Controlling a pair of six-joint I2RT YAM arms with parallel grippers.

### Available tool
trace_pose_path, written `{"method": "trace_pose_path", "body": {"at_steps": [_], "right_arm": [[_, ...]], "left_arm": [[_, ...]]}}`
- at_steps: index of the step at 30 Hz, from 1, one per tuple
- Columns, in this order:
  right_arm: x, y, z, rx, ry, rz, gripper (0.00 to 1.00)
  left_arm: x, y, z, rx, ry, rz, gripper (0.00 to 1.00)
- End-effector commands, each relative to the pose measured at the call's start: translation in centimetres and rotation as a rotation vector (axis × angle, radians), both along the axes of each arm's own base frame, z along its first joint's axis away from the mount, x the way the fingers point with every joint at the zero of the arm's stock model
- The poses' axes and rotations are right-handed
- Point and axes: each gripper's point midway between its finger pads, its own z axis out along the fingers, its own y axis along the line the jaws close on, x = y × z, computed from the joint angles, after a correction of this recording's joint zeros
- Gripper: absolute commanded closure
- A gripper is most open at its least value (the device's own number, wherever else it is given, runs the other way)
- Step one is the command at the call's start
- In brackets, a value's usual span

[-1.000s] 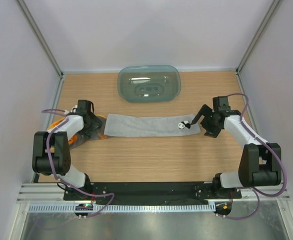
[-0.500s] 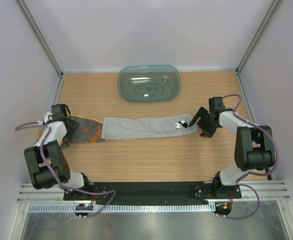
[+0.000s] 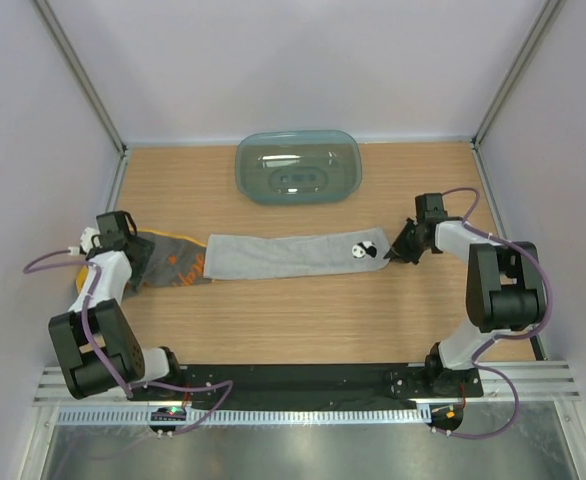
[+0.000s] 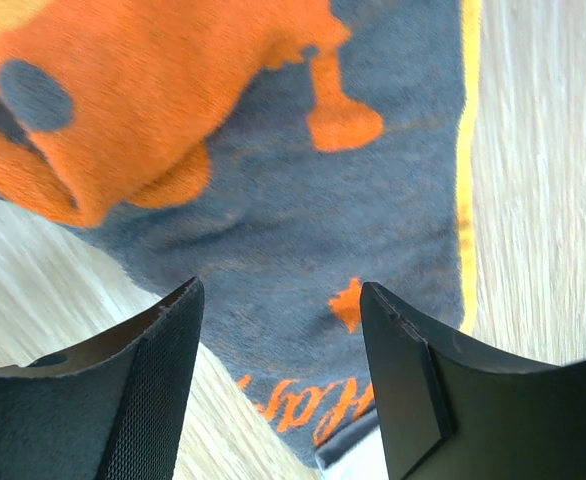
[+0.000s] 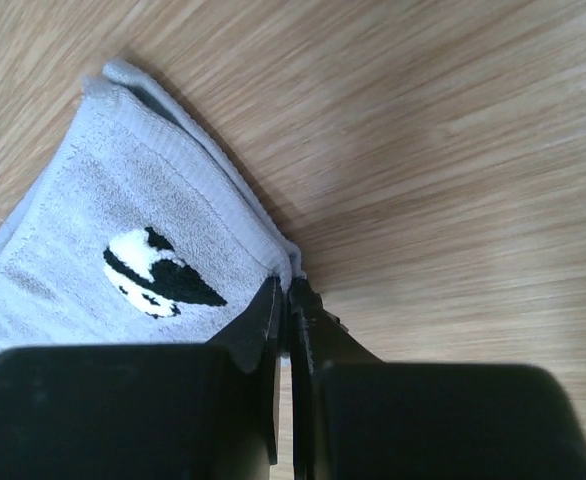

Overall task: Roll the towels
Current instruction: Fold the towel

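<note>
The grey towel (image 3: 283, 255) lies flat as a long strip across the table, its panda mark (image 3: 365, 252) near the right end. My right gripper (image 3: 403, 250) is shut on that end's corner; the right wrist view shows the right gripper (image 5: 289, 290) pinching the hem of the grey towel (image 5: 93, 240). The second towel (image 3: 178, 265), dark with orange print and a yellow edge, lies spread at the left. My left gripper (image 3: 145, 258) hangs open over it. In the left wrist view the printed towel (image 4: 273, 200) lies below the left gripper (image 4: 278, 330), held by nothing.
A translucent teal tray (image 3: 345, 150) sits upright at the back centre of the wooden table (image 3: 303, 320). Frame posts and pale walls close in both sides. The two towels' ends nearly meet at the left.
My right gripper moved in and shut on the grey towel's right corner. The left arm drew back to the left, and the printed towel now lies stretched out instead of bunched.
</note>
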Motion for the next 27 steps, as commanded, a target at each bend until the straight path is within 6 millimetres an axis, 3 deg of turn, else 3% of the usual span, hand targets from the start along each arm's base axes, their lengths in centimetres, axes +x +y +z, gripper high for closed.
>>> {"method": "trace_pose_path", "body": {"at_steps": [1, 5, 10, 13, 14, 16, 17, 18, 19, 21, 22, 27], "right_arm": [[-1.4, -0.9, -0.7, -0.029, 0.051, -0.013, 0.95], [-2.0, -4.2, 1.6, -0.067, 0.049, -0.094, 0.99], [-2.9, -6.5, 4.4, -0.176, 0.018, -0.138, 0.99], [-3.5, -7.9, 5.6, -0.252, -0.004, -0.166, 0.99], [-3.6, -8.0, 6.1, -0.261, -0.015, -0.167, 0.99], [-4.0, -8.5, 6.2, -0.29, -0.007, -0.162, 0.99], [-4.0, -8.5, 6.2, -0.294, -0.003, -0.16, 0.99], [-4.0, -8.7, 6.2, -0.3, -0.002, -0.161, 0.99], [-4.0, -8.8, 6.2, -0.31, -0.001, -0.162, 0.99], [-3.9, -9.0, 6.4, -0.32, 0.001, -0.158, 0.99], [-3.8, -9.0, 6.6, -0.323, -0.001, -0.156, 0.99], [-2.3, -7.9, 8.9, -0.265, -0.076, -0.131, 0.99]], "left_arm": [[0.9, -1.4, 1.2, 0.008, -0.051, -0.06, 0.35], [1.5, -4.4, 0.9, -0.019, -0.056, -0.164, 0.35], [1.9, -8.2, 1.8, -0.012, -0.083, -0.271, 0.35], [2.5, -12.4, 2.8, -0.016, -0.121, -0.385, 0.37], [2.9, -14.0, 3.3, -0.018, -0.142, -0.43, 0.37], [3.2, -19.6, 4.4, 0.01, -0.166, -0.591, 0.37], [3.8, -19.5, 4.6, 0.024, -0.167, -0.585, 0.37], [3.5, -22.1, 4.8, 0.031, -0.171, -0.661, 0.37], [3.7, -23.1, 3.8, 0.045, -0.136, -0.689, 0.37], [4.6, -25.3, 4.3, 0.036, -0.146, -0.738, 0.37], [4.5, -26.5, 2.9, 0.029, -0.106, -0.77, 0.37], [5.1, -31.2, 2.1, -0.013, -0.094, -0.872, 0.37]]}}
